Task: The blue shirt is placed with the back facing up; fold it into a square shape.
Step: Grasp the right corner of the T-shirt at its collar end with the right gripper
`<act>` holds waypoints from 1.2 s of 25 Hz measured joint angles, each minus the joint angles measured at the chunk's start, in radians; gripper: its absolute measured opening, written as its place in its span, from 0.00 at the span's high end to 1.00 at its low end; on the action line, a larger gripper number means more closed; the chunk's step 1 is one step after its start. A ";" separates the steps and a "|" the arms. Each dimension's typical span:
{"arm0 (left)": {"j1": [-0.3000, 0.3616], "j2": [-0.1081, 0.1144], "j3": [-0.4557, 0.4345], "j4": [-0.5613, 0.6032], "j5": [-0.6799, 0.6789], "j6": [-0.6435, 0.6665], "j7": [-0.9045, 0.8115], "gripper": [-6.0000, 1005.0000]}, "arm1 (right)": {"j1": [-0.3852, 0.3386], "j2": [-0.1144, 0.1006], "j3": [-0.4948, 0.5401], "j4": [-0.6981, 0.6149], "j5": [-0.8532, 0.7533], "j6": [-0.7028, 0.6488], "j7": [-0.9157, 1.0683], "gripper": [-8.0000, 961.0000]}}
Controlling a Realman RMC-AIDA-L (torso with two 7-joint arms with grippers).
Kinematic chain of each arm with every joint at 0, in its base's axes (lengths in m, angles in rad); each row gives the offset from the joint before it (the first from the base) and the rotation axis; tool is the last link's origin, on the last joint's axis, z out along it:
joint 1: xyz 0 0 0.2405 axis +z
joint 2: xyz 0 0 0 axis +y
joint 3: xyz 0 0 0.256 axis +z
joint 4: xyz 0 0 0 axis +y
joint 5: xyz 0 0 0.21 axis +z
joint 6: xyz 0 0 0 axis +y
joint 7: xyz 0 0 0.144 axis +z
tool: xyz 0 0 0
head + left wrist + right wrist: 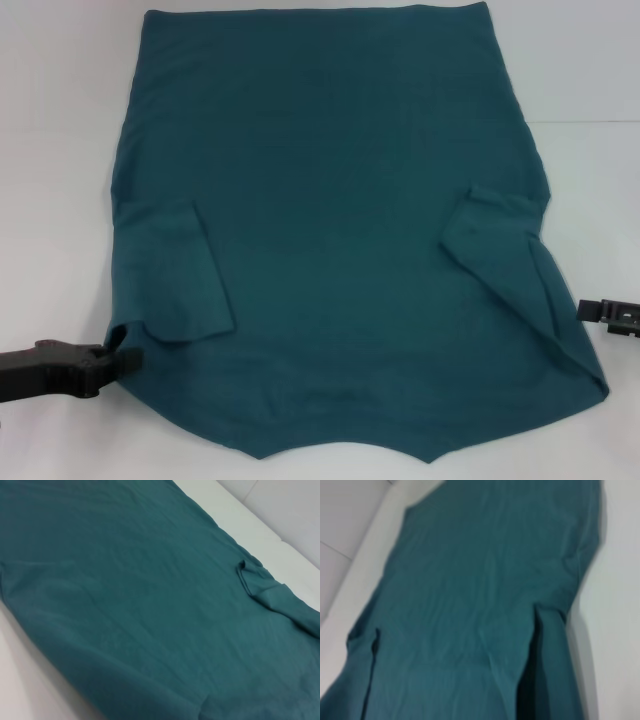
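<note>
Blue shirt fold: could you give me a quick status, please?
Left gripper at near-left shoulder edge. Right gripper low at right side. Blue shirt flat, both sleeves folded in. Nothing blocking.

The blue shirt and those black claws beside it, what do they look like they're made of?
The blue shirt: seemingly soft matte knit, lying limp with small creases. Left gripper and right gripper: black and matte, probably hard plastic or coated metal; the look leaves it open.

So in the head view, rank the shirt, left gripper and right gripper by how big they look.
1. blue shirt, by far.
2. left gripper at the shirt's near left corner.
3. right gripper, only partly in frame, so its rank is unsure.
</note>
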 joint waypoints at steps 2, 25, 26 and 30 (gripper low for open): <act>-0.001 0.000 0.000 0.000 0.000 0.000 0.000 0.96 | 0.013 0.010 0.000 0.000 -0.027 0.015 0.003 0.10; -0.006 0.000 0.000 -0.003 0.000 -0.008 0.000 0.96 | 0.056 0.035 -0.040 0.009 -0.076 -0.038 0.013 0.15; -0.006 0.000 0.000 -0.003 0.000 -0.008 0.000 0.96 | 0.057 0.035 -0.040 0.009 -0.076 -0.048 0.013 0.15; -0.006 0.000 0.000 -0.004 0.000 -0.009 0.000 0.96 | 0.061 0.034 -0.041 0.003 -0.076 -0.102 0.011 0.16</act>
